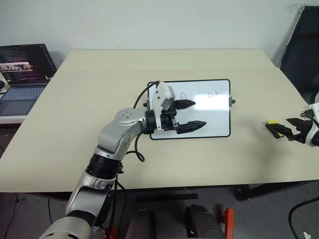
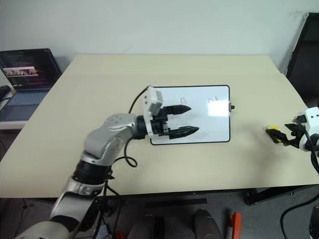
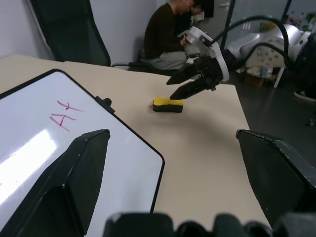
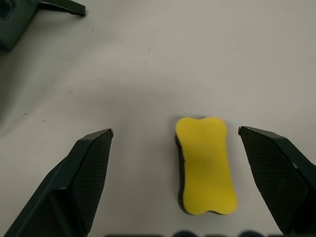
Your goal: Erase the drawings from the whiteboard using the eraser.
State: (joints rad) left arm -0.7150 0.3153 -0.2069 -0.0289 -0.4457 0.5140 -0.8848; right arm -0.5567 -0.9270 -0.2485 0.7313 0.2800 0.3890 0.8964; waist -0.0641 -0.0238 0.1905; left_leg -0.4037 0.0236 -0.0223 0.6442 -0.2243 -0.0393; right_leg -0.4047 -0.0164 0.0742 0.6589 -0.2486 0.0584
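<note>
Left gripper [image 1: 193,114] hung wide open over the whiteboard [image 1: 219,130], red drawings [image 1: 213,94] on its far half, eraser [image 4: 205,164] lay flat on the table [image 1: 89,124] right of the board, between the spread fingers of the right gripper [image 1: 288,129], not gripped.

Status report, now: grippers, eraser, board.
Left gripper open above whiteboard, empty. Right gripper open, straddling eraser, not gripped. Drawings unerased. Nothing in the way.
</note>
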